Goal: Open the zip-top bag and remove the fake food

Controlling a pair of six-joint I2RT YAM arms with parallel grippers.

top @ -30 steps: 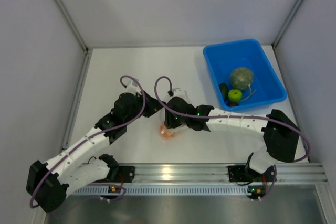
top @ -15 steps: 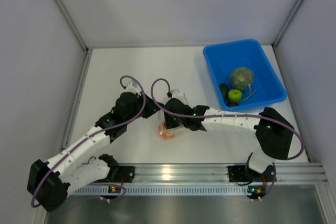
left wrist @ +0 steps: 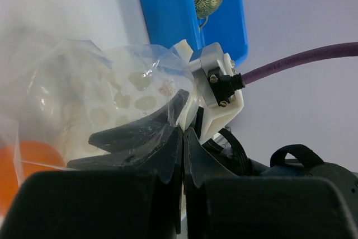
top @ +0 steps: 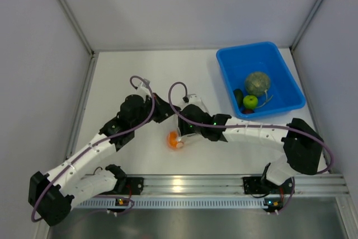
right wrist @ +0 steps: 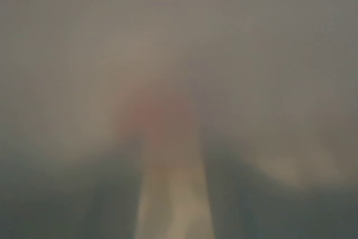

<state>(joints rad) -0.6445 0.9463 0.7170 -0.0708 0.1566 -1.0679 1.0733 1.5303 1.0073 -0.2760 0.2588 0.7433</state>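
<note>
**A:** Where is the zip-top bag?

**B:** It's on the bench, front and middle, between the two hands and well apart from the blue bin at the right rear. An orange shows through the film at the near end.

**A:** How do you expect it to handle?

**B:** I'd say light, and soft all over. It's thin, crinkly, slick plastic that folds wherever it is pushed and carries no load. The mouth edge is probably the only firmer part, so that is where to hold it, one lip per hand, pulling apart. Gripped mid-panel, the film would likely just stretch or slide out. The orange looks hard, smooth and round, so it may roll once it's free.

**A:** And the hands?

**B:** The left hand is clenched, fingertips together with a fold of the bag pinched between them. The right hand is right at the bag, but its own camera shows only blur, so I can't tell whether it is released or grasping.

**A:** What about the other fake food?

**B:** The melon, the green apple and a small dark piece lie in the bin.
</note>
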